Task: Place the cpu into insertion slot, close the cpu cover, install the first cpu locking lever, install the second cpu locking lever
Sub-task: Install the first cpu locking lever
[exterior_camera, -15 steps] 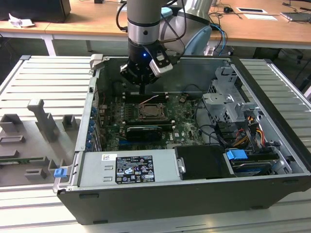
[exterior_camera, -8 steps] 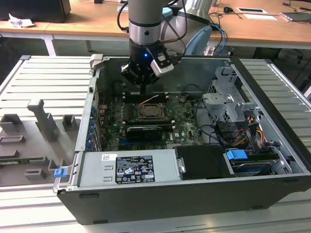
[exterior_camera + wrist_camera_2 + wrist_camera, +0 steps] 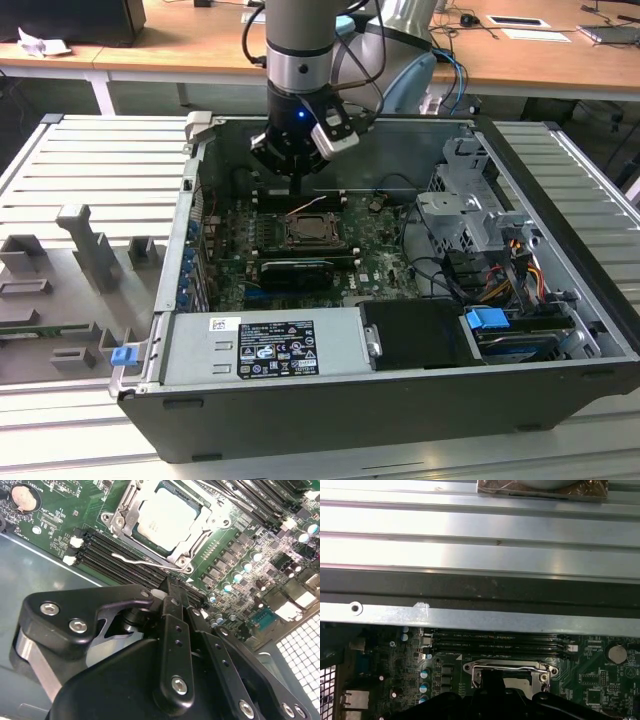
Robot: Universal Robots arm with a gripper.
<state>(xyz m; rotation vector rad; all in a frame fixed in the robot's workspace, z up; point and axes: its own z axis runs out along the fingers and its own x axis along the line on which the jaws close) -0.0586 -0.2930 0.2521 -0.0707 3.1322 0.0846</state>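
A ribbed grey metal bench (image 3: 90, 165) carries an open black computer case (image 3: 400, 400), with wooden desks (image 3: 520, 55) behind it. Inside the case lie a green board (image 3: 375, 265), a grey power supply (image 3: 265, 345) along the near wall, a metal drive cage (image 3: 465, 215) at the exterior view's right, and bundled cables (image 3: 520, 265) beside it. Grey fixture blocks (image 3: 90, 245) stand on the bench at the exterior view's left.

The arm (image 3: 300, 40) hangs straight down over the far part of the board, its gripper (image 3: 296, 183) just above the black memory slots (image 3: 115, 555) and near the socket (image 3: 315, 232). In the second wrist view the black fingers (image 3: 172, 630) stand close together, nothing between them.

The cpu (image 3: 167, 520), a pale flat square, sits in the socket under the cover (image 3: 200, 530), a bright metal frame lying flat around it. A thin wire lever (image 3: 135, 559) slants up from the socket's corner, its free end over the memory slots. In the first wrist view the cover (image 3: 507, 672) shows below the case's grey rim (image 3: 480, 617).
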